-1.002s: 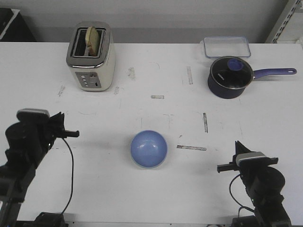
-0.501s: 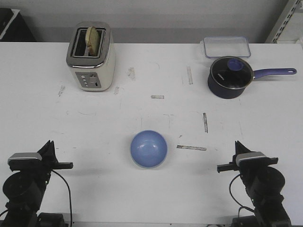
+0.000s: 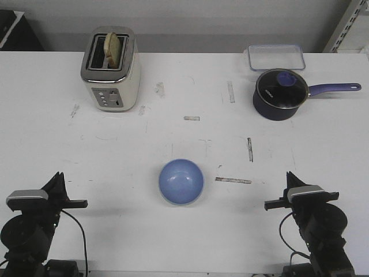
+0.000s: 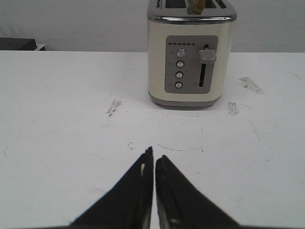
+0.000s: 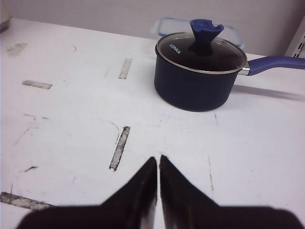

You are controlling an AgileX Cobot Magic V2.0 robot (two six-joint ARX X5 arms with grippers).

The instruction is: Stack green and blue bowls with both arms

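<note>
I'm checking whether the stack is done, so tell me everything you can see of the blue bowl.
The blue bowl is small, round and periwinkle, with a smooth matte look and a soft sheen inside. It sits upright and empty on the white table, near the front middle, between the two arms. A thin pale edge shows along its lower rim, likely the green bowl under it, though that cannot be confirmed. Neither the left gripper nor the right gripper touches it; both sit well apart from it.

Right claw closed, empty, tips pointing at lidded navy pan on white bench. Clear tub behind the pan.
</note>
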